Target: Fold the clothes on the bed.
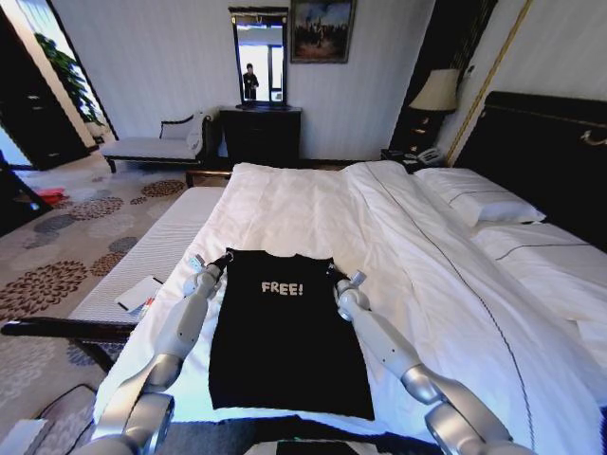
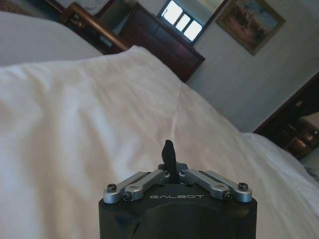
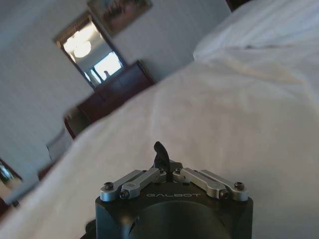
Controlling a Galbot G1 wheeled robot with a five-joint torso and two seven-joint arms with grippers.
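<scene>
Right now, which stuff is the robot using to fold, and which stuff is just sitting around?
For the job:
- black cotton T-shirt with white FREE! lettering
- large bed with white duvet
- left hand and right hand, at the shirt's far corners

Just lying about:
- white rectangular pillows
- pale upholstered bench
- cream-shaded lamp

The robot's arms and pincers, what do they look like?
Both arms are glossy silver-grey, built of rounded segments. Each wrist ends in a black housing marked GALBOT in pale letters, carrying silver linkage bars with dark screws and slim black fingers: left pincer, right pincer.

Black tee point(image 1: 285, 332) flat on bed point(image 1: 398, 227).
</scene>
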